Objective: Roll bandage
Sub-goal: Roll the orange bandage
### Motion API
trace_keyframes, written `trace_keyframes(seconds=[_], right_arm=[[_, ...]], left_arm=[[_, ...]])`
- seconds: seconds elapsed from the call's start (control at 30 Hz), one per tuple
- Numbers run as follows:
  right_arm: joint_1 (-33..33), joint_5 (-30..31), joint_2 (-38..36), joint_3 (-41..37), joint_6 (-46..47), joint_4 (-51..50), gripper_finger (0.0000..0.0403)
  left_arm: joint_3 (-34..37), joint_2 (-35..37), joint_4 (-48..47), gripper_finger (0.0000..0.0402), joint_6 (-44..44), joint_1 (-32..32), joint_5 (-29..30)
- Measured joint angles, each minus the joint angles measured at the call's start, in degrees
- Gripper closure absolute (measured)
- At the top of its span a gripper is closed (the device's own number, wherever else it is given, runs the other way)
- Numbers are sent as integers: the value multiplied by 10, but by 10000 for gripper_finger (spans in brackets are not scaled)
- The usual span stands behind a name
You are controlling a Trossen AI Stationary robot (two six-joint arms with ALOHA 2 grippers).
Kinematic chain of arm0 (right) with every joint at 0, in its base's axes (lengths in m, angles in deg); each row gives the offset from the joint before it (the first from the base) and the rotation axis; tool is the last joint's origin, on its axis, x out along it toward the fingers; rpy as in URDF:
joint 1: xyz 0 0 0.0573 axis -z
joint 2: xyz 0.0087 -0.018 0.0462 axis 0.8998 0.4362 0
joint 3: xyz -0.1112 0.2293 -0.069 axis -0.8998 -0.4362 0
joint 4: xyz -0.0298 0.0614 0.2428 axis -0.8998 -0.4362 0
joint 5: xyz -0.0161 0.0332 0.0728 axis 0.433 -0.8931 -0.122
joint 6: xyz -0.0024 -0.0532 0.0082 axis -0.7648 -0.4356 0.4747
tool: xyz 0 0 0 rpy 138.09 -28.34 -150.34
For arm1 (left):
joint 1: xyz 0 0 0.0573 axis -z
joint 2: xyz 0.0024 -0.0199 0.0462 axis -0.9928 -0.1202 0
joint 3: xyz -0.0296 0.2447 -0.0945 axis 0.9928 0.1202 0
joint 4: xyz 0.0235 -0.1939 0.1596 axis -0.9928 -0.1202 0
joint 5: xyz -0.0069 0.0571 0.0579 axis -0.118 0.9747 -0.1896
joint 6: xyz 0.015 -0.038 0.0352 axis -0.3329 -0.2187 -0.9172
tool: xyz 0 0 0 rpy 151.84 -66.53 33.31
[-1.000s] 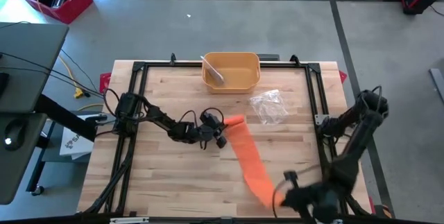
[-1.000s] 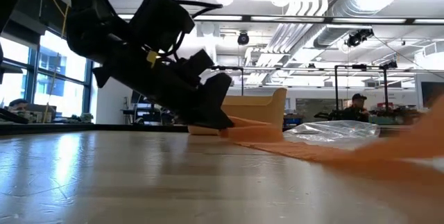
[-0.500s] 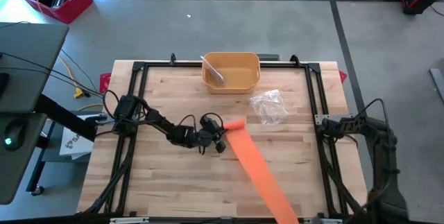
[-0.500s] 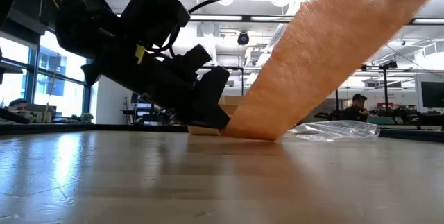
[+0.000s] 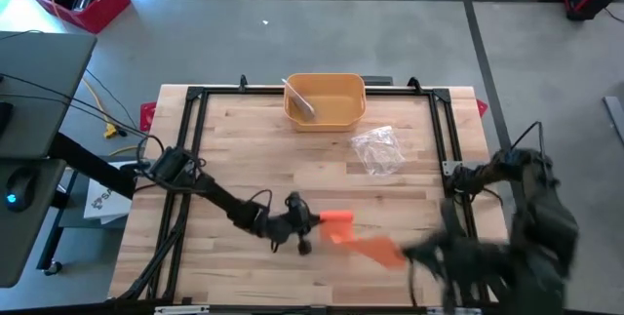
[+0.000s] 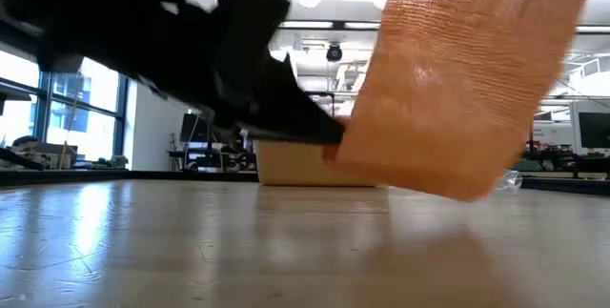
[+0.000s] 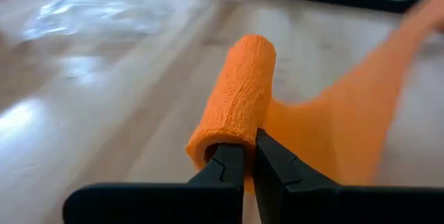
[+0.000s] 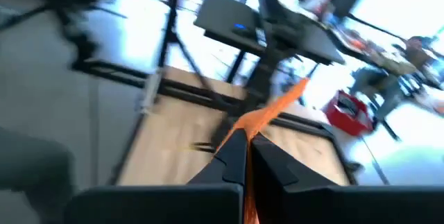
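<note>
An orange bandage is partly rolled: its roll (image 5: 336, 219) is near the middle of the table, toward the near edge. The loose strip (image 5: 375, 245) runs from the roll toward the table's right and near side. My left gripper (image 5: 304, 225) is shut on the roll, which also shows in the left wrist view (image 7: 236, 99). My right gripper (image 5: 417, 255), blurred, is shut on the strip's far end. In the low view the strip (image 6: 467, 79) hangs wide, above the tabletop. My left gripper has its shut fingertips (image 7: 229, 156) at the roll's left end (image 7: 211, 144), pointing along the roll's length, about level, from the table's left. Whether a finger goes into the roll's core I cannot tell. The roll sticks out ahead of the fingers. My right gripper pinches the strip near its free end (image 8: 262, 118) between its two fingers. The strip runs on from the fingertips, edge-on, off the table and stretched toward the roll.
A yellow bin (image 5: 325, 100) stands at the far middle of the table. A crumpled clear plastic wrapper (image 5: 378, 149) lies to the right of centre. Black frame rails (image 5: 453, 159) run along the table's sides.
My left gripper has carried the roll toward the table's near edge. My right gripper has lifted the strip's free end off the table and swung it about. The strip, which lay flat, now hangs clear of the wood and looks shorter from above.
</note>
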Motion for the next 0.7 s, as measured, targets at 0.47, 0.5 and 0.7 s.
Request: trace_keyframes(seconds=[0.47, 0.5, 0.7], right_arm=[[204, -37, -111, -5, -154, 38, 403], [214, -35, -117, -5, -156, 38, 403], [290, -32, -142, -5, -159, 25, 403]], left_arm=[[-103, 0, -279, 400, 87, 89, 33], [-104, 0, -278, 400, 93, 97, 36], [-143, 0, -276, 401, 109, 129, -13]])
